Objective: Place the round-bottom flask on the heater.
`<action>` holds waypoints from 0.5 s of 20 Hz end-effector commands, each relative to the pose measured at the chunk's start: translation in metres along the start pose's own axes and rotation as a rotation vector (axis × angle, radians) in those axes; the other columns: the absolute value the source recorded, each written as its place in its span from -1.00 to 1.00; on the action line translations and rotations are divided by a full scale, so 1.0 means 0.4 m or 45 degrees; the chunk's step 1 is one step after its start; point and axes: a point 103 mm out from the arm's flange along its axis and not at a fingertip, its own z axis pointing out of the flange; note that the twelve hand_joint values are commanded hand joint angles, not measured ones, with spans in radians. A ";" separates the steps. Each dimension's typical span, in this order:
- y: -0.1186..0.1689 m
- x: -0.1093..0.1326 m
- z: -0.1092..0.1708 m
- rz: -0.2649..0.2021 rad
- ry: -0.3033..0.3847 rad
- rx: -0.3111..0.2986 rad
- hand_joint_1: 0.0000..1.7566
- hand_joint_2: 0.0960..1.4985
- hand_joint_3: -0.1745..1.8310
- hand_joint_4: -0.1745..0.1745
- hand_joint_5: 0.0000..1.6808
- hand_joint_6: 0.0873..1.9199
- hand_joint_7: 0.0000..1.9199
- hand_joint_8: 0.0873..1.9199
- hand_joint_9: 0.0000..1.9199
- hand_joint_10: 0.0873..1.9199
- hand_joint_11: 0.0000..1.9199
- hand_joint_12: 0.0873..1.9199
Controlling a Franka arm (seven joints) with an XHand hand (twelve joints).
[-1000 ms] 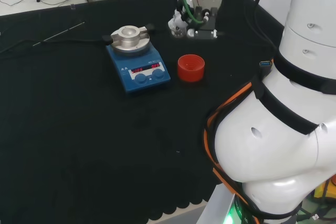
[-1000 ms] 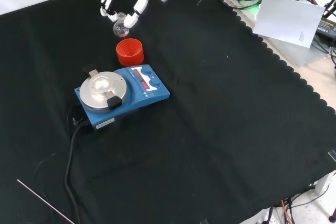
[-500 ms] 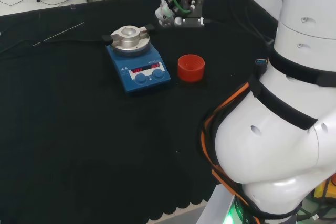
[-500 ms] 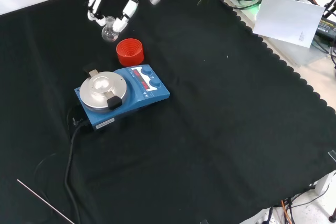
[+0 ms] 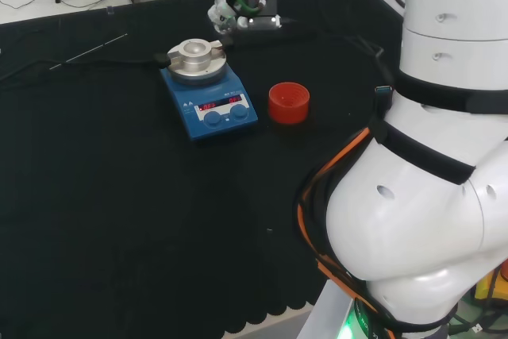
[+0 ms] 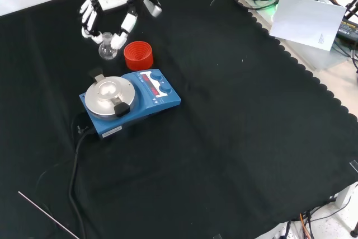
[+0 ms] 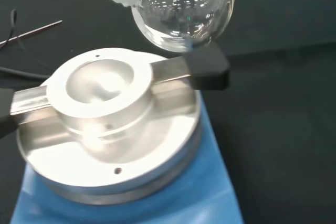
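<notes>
Our black and white hand (image 6: 109, 5) hangs above the far part of the black cloth (image 6: 235, 138), its fingers (image 6: 124, 26) curled round the neck of the clear glass round-bottom flask (image 6: 107, 50), which dangles bulb-down just below the fingertips. In the front view we see the flask held clear of the cloth, just left of the red ribbed ring stand (image 6: 138, 55) and beyond the blue heater with its round silver dished top (image 6: 109, 94). In the wrist view the flask's bulb (image 7: 184, 10) hovers near the heater's silver bowl (image 7: 102, 90), not over its hollow, above one black side handle (image 7: 209, 69). In the head view the hand (image 5: 225, 12) sits just beyond the heater (image 5: 208, 89).
</notes>
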 end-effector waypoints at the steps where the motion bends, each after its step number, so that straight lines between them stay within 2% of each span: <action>1: 0.042 0.101 0.047 -0.068 -0.025 0.071 0.17 0.12 -0.37 1.00 0.20 0.06 -0.31 -0.45 -0.15 -0.55 -0.46 0.22; 10: 0.080 0.119 0.075 -0.087 -0.034 0.101 0.17 0.09 -0.33 1.00 0.20 0.07 -0.31 -0.44 -0.15 -0.55 -0.46 0.22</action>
